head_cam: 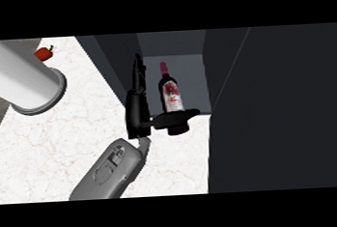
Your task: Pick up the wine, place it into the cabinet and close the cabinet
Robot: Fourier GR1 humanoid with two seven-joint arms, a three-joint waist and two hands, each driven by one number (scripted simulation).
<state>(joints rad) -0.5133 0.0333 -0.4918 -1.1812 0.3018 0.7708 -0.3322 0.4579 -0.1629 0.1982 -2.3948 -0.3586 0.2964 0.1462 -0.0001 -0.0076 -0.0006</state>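
Observation:
The wine bottle (172,93), dark with a red label and a red cap, lies on its side, neck inside the open dark cabinet (182,47), base sticking out past its front edge. My left hand (136,112) is right beside the bottle's left side. Its fingers (137,71) are straight and point into the cabinet, with a narrow gap to the glass. The thumb (177,117) sticks out to the right across the bottle's base and hides the bottom. My grey forearm (110,169) comes up from the lower edge. The right hand does not show.
The cabinet's dark door (278,109) stands open and fills the right side of the view. A large white cylinder (23,79) stands at the far left on the white marble counter (66,140), with a small red fruit (45,53) behind it.

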